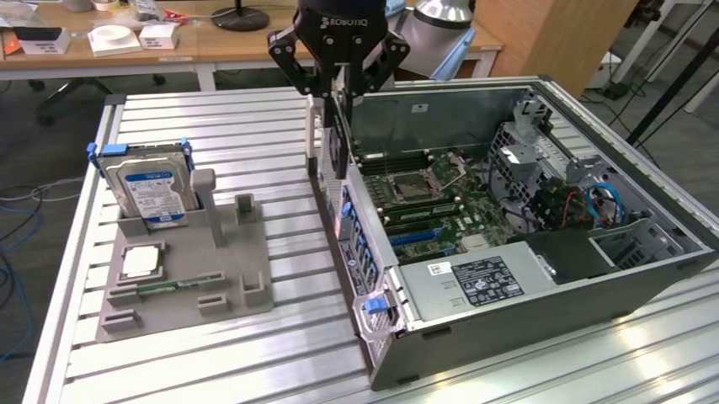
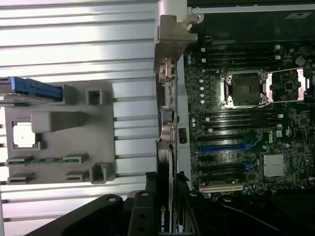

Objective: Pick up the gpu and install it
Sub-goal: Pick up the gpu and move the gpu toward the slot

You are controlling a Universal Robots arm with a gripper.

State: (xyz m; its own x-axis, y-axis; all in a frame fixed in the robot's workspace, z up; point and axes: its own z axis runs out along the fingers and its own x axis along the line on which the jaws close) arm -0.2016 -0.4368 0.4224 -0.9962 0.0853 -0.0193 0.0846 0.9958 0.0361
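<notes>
My gripper (image 1: 335, 91) is shut on the gpu (image 1: 332, 139), a thin dark card that hangs upright below the fingers with its silver end bracket (image 2: 170, 43) at the far end. The card is in the air over the edge of the open computer case (image 1: 665, 220), on the exterior view's left side of it. In the wrist view the gpu (image 2: 166, 147) appears edge-on between my black fingers (image 2: 144, 212), beside the motherboard (image 2: 246, 123). Its blue expansion slots (image 2: 226, 146) lie just to the side of the card's edge.
A grey parts holder (image 1: 185, 278) lies on the slatted aluminium table (image 1: 247, 126) at the exterior view's left, with an upright hard drive (image 1: 151, 187), a square processor chip (image 1: 140, 262) and a memory stick (image 1: 168, 289). The case's power supply (image 1: 483, 278) and drive cage (image 1: 635, 240) fill its near side.
</notes>
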